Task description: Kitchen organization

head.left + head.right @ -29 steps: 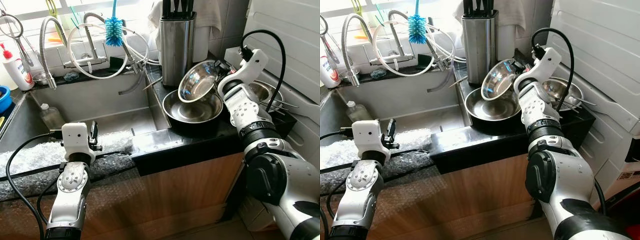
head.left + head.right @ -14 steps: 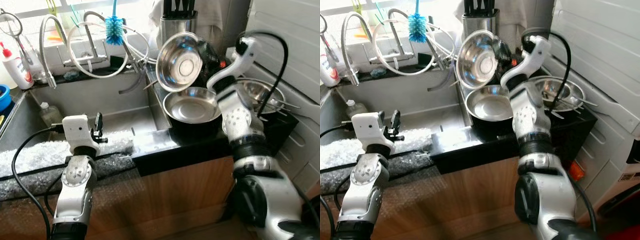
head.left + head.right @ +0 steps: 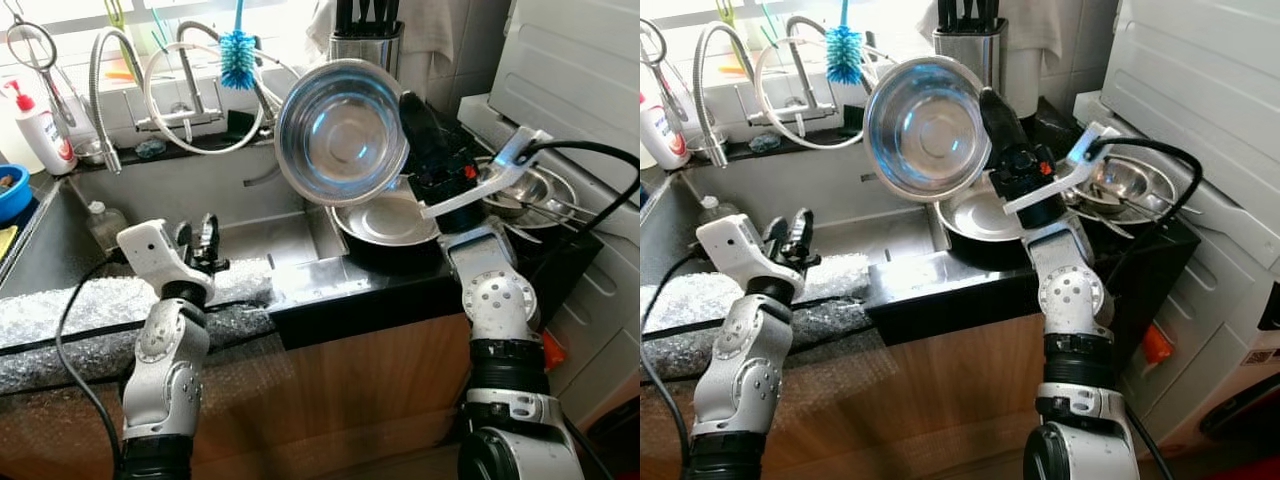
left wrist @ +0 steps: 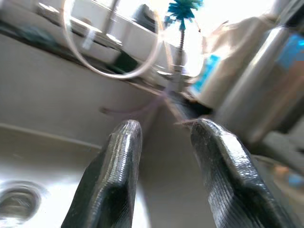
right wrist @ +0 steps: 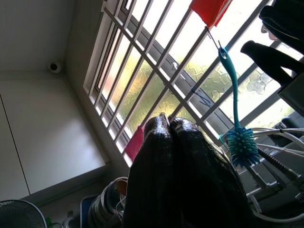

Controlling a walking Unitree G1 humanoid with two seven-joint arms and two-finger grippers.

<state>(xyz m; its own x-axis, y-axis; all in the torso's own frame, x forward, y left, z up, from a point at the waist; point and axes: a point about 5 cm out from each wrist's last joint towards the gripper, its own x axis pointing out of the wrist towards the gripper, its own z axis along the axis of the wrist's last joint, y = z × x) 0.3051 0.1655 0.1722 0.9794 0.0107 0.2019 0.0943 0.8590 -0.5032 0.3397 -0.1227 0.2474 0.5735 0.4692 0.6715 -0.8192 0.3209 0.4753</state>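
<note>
**Steel bowl lifted clear of the pan, swung out over the sink edge**

Your right gripper [image 3: 992, 125] is clamped on the rim of the steel bowl [image 3: 927, 127]; in the right wrist view its two black fingers [image 5: 183, 156] are pressed together, consistent with a pinch on thin metal. A second ago that bowl leaned in the wide steel pan [image 3: 985, 215] on the black counter [image 3: 940, 275]; half a second ago it was up in front of the knife block [image 3: 973, 45]. Now it hangs higher and further toward the sink [image 3: 190, 225], tipped nearly on edge with its hollow facing you. The right arm has folded in and its wrist has rolled over to carry it there.

The pan sits on the counter with nothing in it, and the colander with utensils [image 3: 1125, 185] lies untouched to its right.

Your left gripper [image 3: 203, 245] has risen a little at the near edge of the sink, above the bubble wrap [image 3: 70, 305], with its fingers [image 4: 121, 175] spread and nothing between them. The blue bottle brush [image 3: 238, 58] hangs by the tap hoses behind.

By my reading, the lift is done and the carry is under way; where the bowl goes is not settled by these views. The pinch is on one rim only, so a fast swing could let the bowl twist or clip the knife block.
</note>
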